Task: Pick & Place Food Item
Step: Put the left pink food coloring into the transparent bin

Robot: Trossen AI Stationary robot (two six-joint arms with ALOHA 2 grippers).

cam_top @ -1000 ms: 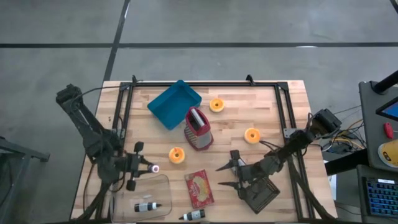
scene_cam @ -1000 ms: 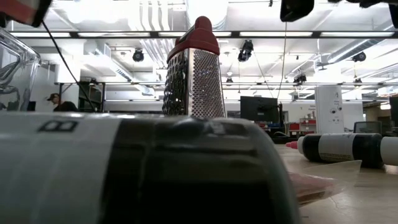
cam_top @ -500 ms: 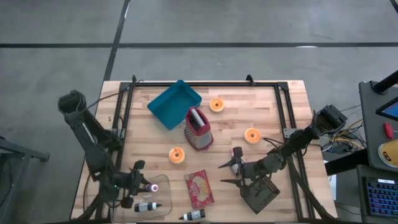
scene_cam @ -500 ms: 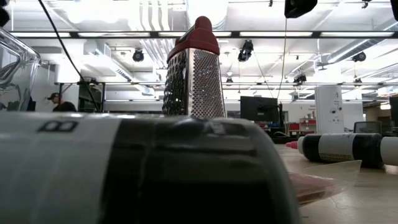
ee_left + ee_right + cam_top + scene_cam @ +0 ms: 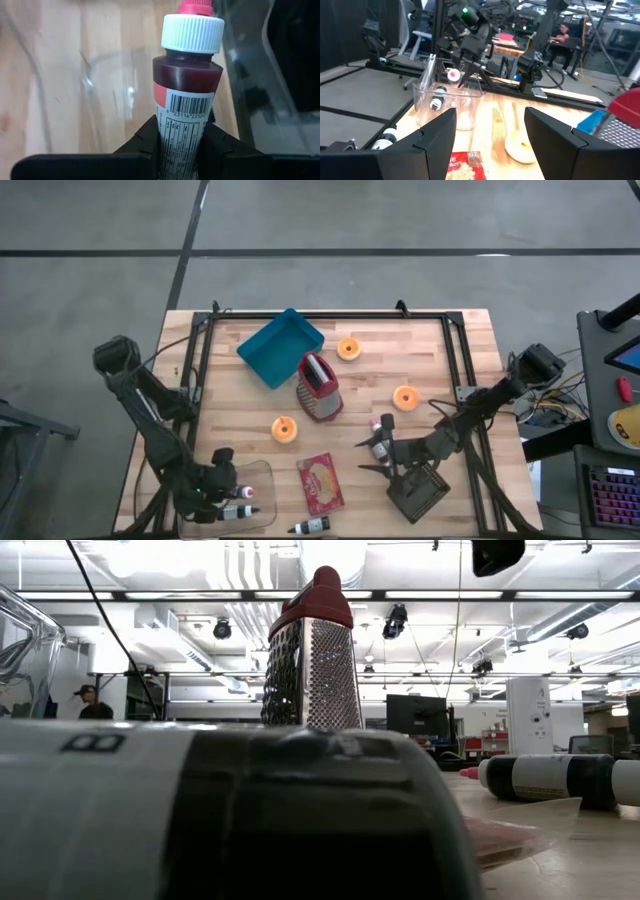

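Left gripper [image 5: 181, 137] pinching red-capped bottle [image 5: 186, 95] over clear container [image 5: 245, 480], bottle base hidden between fingers. Right gripper [image 5: 375, 452] spread wide, empty, beside cracker packet [image 5: 321, 482]. Low view partly blocked by blurred bottle [image 5: 220, 810].

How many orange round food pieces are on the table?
3: one orange piece beside the blue tray, one right of the grater, one at its front left. None seems hidden.
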